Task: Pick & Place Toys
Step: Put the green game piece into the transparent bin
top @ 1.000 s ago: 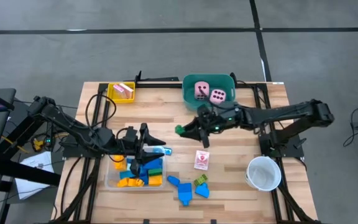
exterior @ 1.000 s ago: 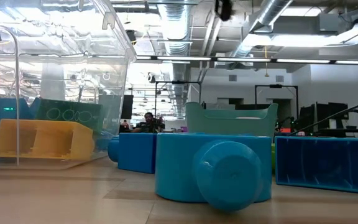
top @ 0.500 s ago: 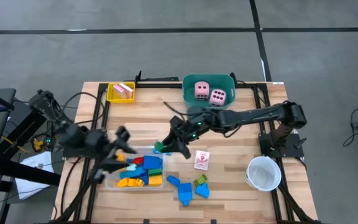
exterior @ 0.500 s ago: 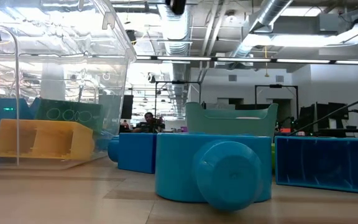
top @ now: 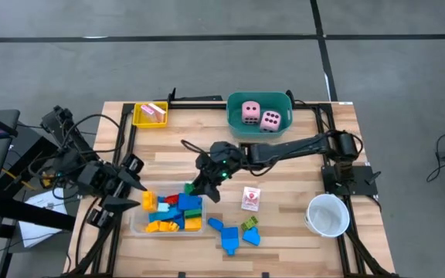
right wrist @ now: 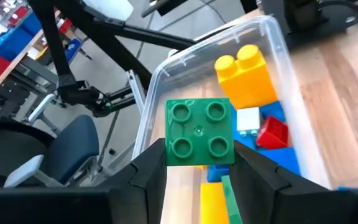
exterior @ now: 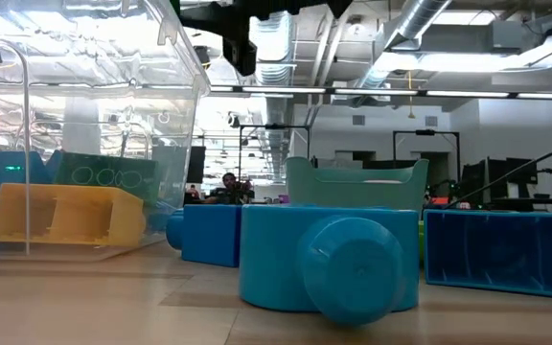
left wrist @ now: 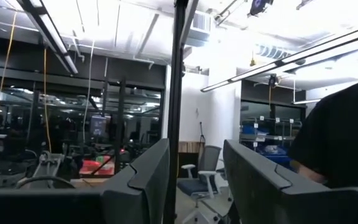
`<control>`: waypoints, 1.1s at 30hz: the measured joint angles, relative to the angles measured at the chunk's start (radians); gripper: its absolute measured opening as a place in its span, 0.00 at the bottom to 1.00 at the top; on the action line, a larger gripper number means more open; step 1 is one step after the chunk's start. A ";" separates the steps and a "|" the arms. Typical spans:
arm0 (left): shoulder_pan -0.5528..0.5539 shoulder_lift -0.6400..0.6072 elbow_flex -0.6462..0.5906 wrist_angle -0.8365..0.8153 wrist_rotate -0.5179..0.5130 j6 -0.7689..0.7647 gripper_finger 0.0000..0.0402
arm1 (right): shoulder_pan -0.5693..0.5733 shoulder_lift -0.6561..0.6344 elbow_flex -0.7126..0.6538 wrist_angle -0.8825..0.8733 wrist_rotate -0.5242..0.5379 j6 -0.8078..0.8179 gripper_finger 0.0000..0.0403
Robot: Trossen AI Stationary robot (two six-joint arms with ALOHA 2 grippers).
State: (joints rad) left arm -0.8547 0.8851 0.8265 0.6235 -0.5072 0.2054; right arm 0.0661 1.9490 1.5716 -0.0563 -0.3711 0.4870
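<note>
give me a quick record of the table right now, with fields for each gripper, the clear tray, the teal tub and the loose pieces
right gripper: shut on green block, over clear tray
left gripper: beside the tray's left end, nothing in it
clear tray: blue, yellow, red blocks
teal tub: two pink dice
loose: blue blocks, card, white cup

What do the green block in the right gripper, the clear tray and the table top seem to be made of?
Green block: looks like hard moulded plastic, with four crisp round studs and a slight sheen.
Clear tray: likely thin transparent plastic, since the blocks show through its walls and its rim glints.
Table top: seemingly wooden planks, pale with visible grain lines and seams, in a matte finish.
</note>
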 joint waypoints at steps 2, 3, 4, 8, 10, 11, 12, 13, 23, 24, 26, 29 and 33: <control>0.000 0.005 0.000 0.000 -0.003 0.000 0.36 | 0.007 0.017 0.014 0.008 -0.003 0.000 0.34; 0.000 0.009 0.000 -0.003 -0.009 0.000 0.36 | 0.007 0.020 0.015 0.003 -0.006 0.000 0.34; 0.000 0.013 0.000 -0.003 -0.009 -0.001 0.36 | 0.013 0.022 0.015 -0.012 -0.007 0.000 0.34; 0.000 0.023 0.000 -0.003 -0.012 -0.002 0.36 | 0.028 0.021 0.015 -0.041 0.009 -0.030 0.34; 0.000 0.026 0.000 -0.003 -0.013 -0.001 0.36 | 0.033 0.021 0.015 -0.052 0.014 -0.039 0.34; 0.000 0.026 0.000 -0.003 -0.015 -0.001 0.36 | 0.034 0.021 0.015 -0.053 0.019 -0.039 0.34; 0.002 0.025 0.000 -0.001 -0.021 -0.001 0.36 | 0.038 0.021 0.015 -0.053 0.030 -0.040 0.34; 0.005 0.025 0.000 -0.001 -0.025 -0.001 0.36 | 0.040 0.021 0.015 -0.055 0.041 -0.043 0.34; 0.010 0.025 0.000 -0.001 -0.028 -0.001 0.36 | 0.046 0.021 0.014 -0.098 0.085 -0.079 0.34; 0.010 0.025 0.000 -0.002 -0.028 -0.001 0.36 | 0.046 0.021 0.014 -0.095 0.085 -0.079 0.34; 0.010 0.025 0.000 -0.001 -0.028 -0.001 0.36 | 0.046 0.021 0.014 -0.095 0.085 -0.079 0.34; 0.010 0.026 0.000 -0.001 -0.028 -0.001 0.36 | 0.046 0.021 0.014 -0.093 0.085 -0.079 0.34; 0.010 0.027 -0.001 -0.002 -0.027 -0.001 0.36 | 0.046 0.021 0.014 -0.085 0.085 -0.078 0.35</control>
State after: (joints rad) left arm -0.8448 0.9119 0.8257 0.6218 -0.5347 0.2047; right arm 0.1120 1.9705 1.5860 -0.1409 -0.2859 0.4091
